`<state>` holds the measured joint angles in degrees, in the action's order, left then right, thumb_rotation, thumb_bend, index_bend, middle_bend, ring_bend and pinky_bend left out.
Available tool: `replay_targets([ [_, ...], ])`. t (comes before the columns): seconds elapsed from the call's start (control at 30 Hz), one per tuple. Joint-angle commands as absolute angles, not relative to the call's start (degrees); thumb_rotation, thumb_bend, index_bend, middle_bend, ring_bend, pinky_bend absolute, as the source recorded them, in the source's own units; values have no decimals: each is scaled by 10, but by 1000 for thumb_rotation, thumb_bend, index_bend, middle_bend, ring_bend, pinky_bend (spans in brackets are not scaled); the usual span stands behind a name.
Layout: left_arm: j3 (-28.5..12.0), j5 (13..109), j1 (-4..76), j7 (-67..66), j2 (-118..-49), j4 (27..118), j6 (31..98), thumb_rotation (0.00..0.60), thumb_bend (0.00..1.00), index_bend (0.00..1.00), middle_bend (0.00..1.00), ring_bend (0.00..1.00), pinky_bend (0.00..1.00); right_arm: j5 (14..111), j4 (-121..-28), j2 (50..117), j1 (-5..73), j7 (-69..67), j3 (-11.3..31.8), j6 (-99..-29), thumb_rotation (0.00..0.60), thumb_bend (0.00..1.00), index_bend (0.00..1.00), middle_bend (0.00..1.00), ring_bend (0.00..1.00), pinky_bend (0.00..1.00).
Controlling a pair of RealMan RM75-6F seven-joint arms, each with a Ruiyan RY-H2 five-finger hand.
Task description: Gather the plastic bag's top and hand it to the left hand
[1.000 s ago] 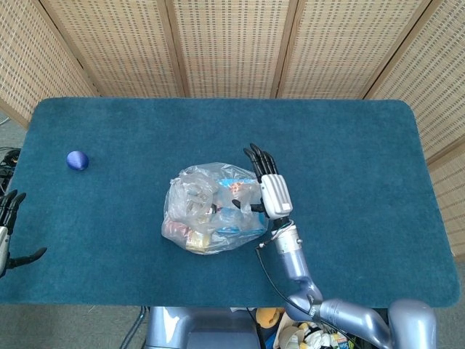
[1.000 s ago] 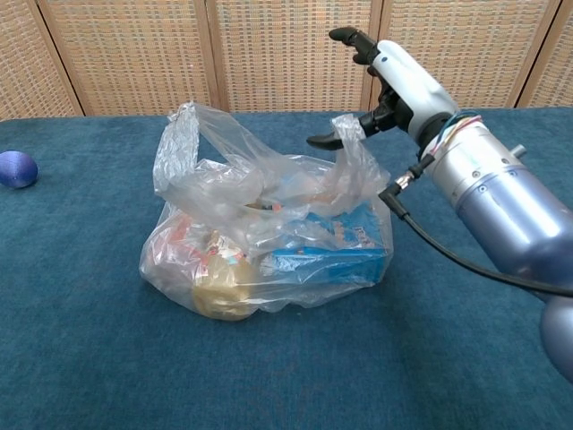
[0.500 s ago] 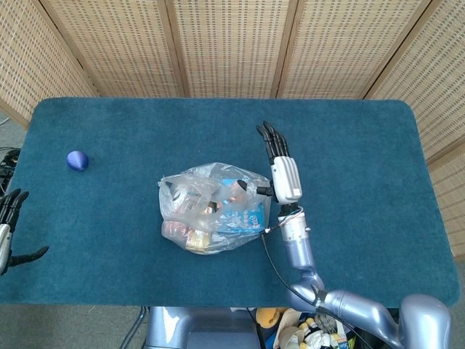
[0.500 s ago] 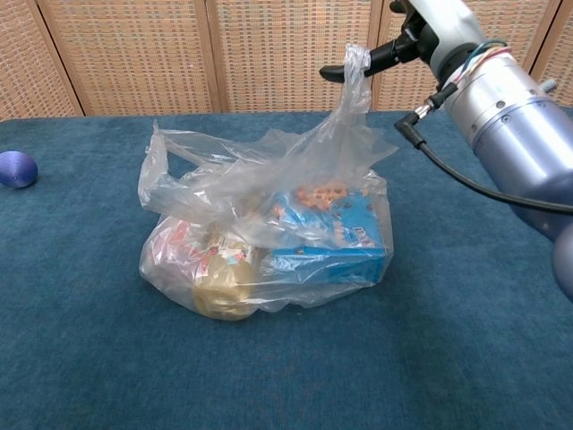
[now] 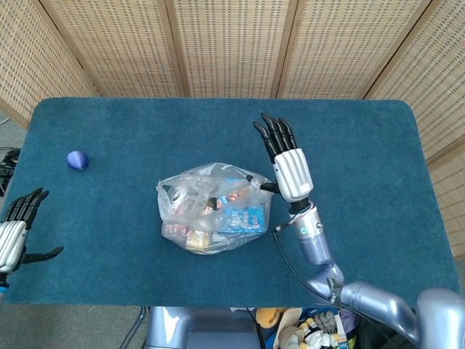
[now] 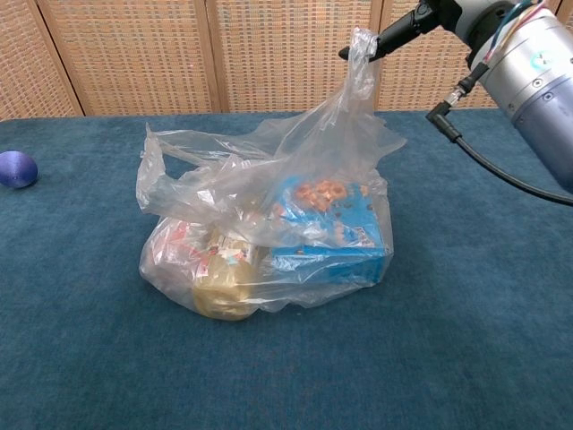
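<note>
A clear plastic bag [image 5: 211, 207] full of snack packets and a blue box sits mid-table. Its right handle [image 6: 362, 54] is stretched upward and hangs over the thumb of my right hand [image 5: 290, 171], whose other fingers point straight out toward the far edge. In the chest view only that thumb [image 6: 394, 34] and the wrist show, at the top right above the bag [image 6: 269, 233]. The bag's left handle [image 6: 152, 170] droops loose on the left side. My left hand [image 5: 18, 233] hovers at the table's near left edge, fingers apart, holding nothing, far from the bag.
A small blue ball [image 5: 77, 161] lies at the far left of the blue table [image 5: 363, 131], also seen in the chest view as the ball [image 6: 16, 168]. A black cable [image 6: 501, 175] runs along the right forearm. Wicker screens stand behind the table.
My right hand has risen and drawn back to the right, pulling the bag's right handle up taut. The left hand has come a little further into view.
</note>
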<state>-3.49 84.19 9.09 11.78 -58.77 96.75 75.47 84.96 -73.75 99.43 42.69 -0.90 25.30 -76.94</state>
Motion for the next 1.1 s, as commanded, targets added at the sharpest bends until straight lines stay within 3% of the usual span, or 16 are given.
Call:
replay_targets([
  [0.03,-18,899,140,273,-566,954,683,600,143,0,0,0,1,857,-736,983,426,-7,242,-775,600,0,2,0,0,0],
  [0.37,16,982,257,659,-562,888,560,600,154,0,0,0,43,847,-743,970,425,-8,237,-778,600,0,2,0,0,0],
  [0.63,45,1040,353,899,-598,823,512,600,154,0,0,0,74,834,-743,968,426,-13,237,-777,600,0,3,0,0,0],
  [1.1,85,1062,453,1081,-689,739,479,600,153,0,0,0,72,819,-734,962,429,-25,238,-774,600,0,2,0,0,0],
])
